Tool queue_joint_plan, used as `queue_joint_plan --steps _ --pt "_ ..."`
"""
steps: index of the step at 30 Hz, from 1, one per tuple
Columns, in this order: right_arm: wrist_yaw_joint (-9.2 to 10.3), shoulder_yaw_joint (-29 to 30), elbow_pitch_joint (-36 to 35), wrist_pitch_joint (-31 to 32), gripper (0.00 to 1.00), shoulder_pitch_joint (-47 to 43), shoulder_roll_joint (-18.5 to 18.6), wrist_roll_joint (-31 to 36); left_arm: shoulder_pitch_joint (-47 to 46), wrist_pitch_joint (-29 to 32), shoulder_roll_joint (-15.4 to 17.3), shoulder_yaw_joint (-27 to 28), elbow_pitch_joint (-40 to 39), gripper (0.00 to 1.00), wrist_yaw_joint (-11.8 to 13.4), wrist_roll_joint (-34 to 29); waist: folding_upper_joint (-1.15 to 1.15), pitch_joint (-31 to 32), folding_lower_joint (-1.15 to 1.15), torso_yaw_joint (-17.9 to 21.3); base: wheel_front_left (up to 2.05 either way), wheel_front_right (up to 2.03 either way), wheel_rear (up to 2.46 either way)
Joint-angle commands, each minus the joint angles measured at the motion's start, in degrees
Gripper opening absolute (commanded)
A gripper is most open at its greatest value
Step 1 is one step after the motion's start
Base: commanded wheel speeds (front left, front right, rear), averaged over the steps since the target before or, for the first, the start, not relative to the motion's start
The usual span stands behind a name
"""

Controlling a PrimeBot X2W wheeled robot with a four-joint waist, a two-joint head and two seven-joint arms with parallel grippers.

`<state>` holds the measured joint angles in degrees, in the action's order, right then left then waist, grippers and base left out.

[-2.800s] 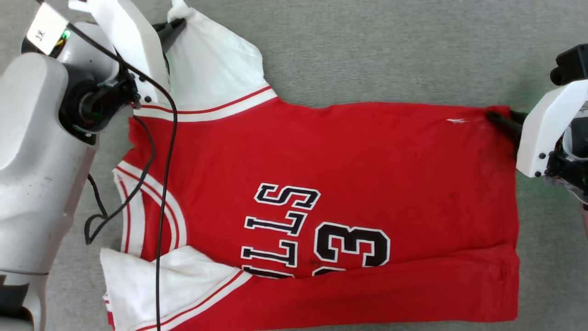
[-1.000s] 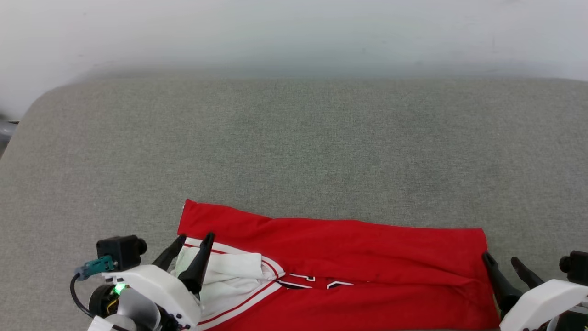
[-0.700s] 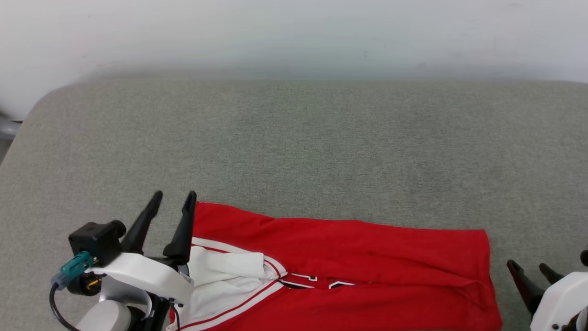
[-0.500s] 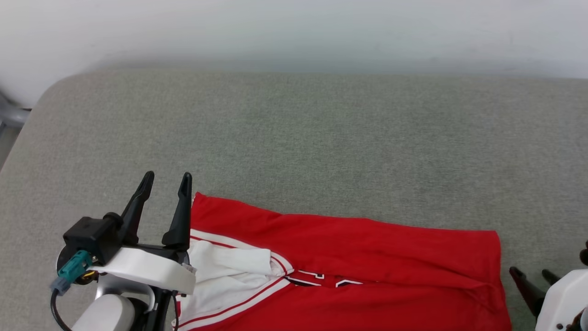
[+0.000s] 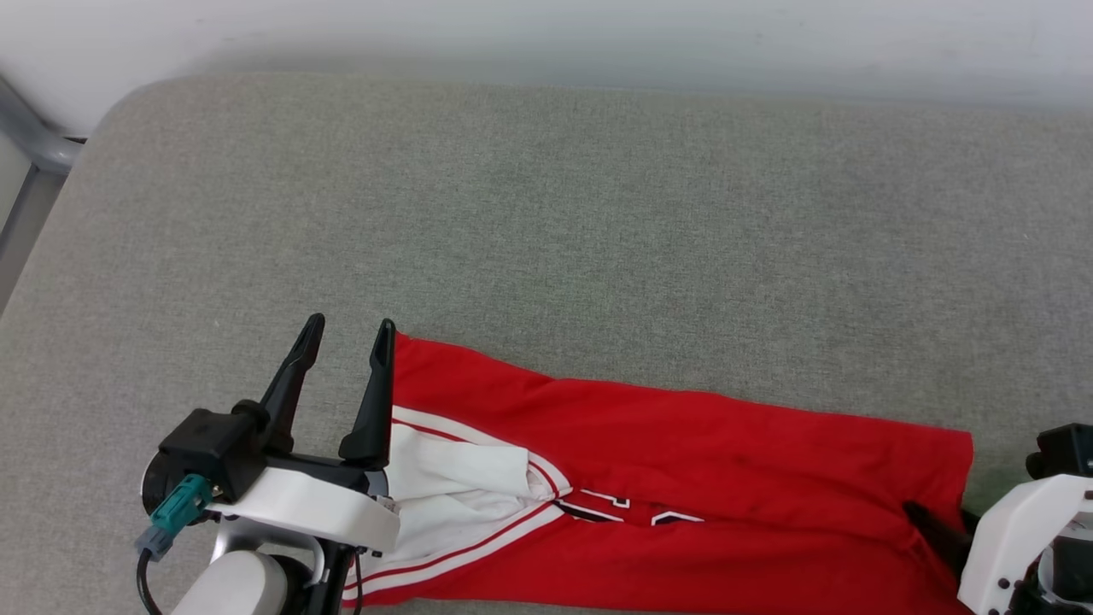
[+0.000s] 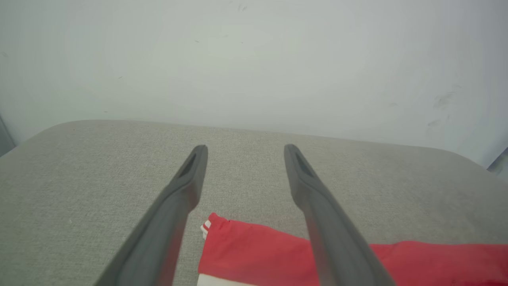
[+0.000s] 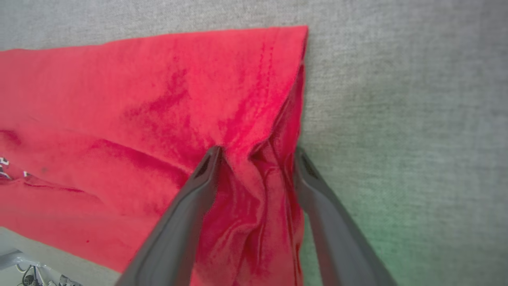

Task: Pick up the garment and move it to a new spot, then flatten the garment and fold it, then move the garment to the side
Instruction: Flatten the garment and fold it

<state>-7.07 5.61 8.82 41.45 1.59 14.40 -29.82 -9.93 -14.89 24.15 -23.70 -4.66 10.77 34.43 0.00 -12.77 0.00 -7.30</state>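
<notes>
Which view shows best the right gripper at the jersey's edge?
The right wrist view: the right gripper is open, its fingers on either side of bunched cloth at the edge of the red jersey. The head view shows a dark finger beside its white housing. The left wrist view shows another jersey corner.

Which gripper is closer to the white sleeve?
Left. The left gripper hovers open just beside the white sleeve; the right gripper is at the opposite hem end of the garment, fabric between its jaws.

A bare, plain indoor room of uncertain kind: a grey fabric-covered table (image 5: 598,213) with rounded corners against a blank white wall (image 6: 254,59).
</notes>
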Motion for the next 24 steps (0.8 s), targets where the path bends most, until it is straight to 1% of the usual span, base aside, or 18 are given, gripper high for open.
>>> queue_joint_plan --steps 1,5,8,13,15,18,22,23,24 --pt "-0.74 -3.3 2.5 1.2 0.00 -1.0 -2.9 -1.2 -0.3 -0.4 -0.2 0.1 0.4 1.00 0.0 -0.6 0.00 0.5 0.00 0.3 0.00 0.00 0.00" --pt "-0.47 -2.2 0.9 -0.1 0.00 -0.1 -1.9 -1.5 0.8 -0.4 -0.2 0.7 0.9 1.00 0.3 -0.7 0.00 1.8 0.00 1.2 0.00 0.00 0.00" --pt "-0.46 -2.0 -1.6 -2.0 0.00 0.9 -0.7 -0.8 2.0 -0.4 -0.1 1.0 1.4 1.00 0.7 -1.1 0.00 3.7 0.00 2.5 0.00 0.00 0.00" --pt "-0.40 -1.0 -3.5 -2.4 0.00 0.9 0.1 -0.4 3.0 -0.4 0.1 1.1 1.8 1.00 1.0 -1.5 0.00 5.5 0.00 3.6 0.00 0.00 0.00" --pt "-0.40 0.2 -4.1 -1.9 0.00 0.4 0.4 0.0 3.4 -0.4 0.1 1.2 2.0 1.00 1.1 -1.5 0.00 6.1 0.00 4.1 0.00 0.00 0.00" --pt "-0.39 3.5 -4.8 -1.3 0.00 -0.5 0.7 0.9 3.9 -0.3 0.3 1.2 2.2 1.00 1.0 -1.7 0.00 6.7 0.00 4.7 0.00 0.00 0.00" --pt "-0.39 10.1 -5.7 -0.1 0.00 -1.5 1.0 1.8 4.0 -0.3 0.2 1.3 2.3 1.00 0.5 -1.2 0.00 7.2 0.00 5.3 0.00 0.00 0.00" --pt "-0.39 12.0 -5.7 0.4 0.00 -1.8 1.1 1.8 4.0 -0.3 0.0 1.3 2.4 1.00 0.5 -1.2 0.00 7.3 0.00 5.4 0.00 0.00 0.00" --pt "-0.40 16.2 -6.1 1.5 0.00 -1.8 0.4 1.4 4.3 -0.4 -0.1 1.2 2.5 1.00 0.8 -1.4 0.00 7.6 0.00 5.7 0.00 0.00 0.00"
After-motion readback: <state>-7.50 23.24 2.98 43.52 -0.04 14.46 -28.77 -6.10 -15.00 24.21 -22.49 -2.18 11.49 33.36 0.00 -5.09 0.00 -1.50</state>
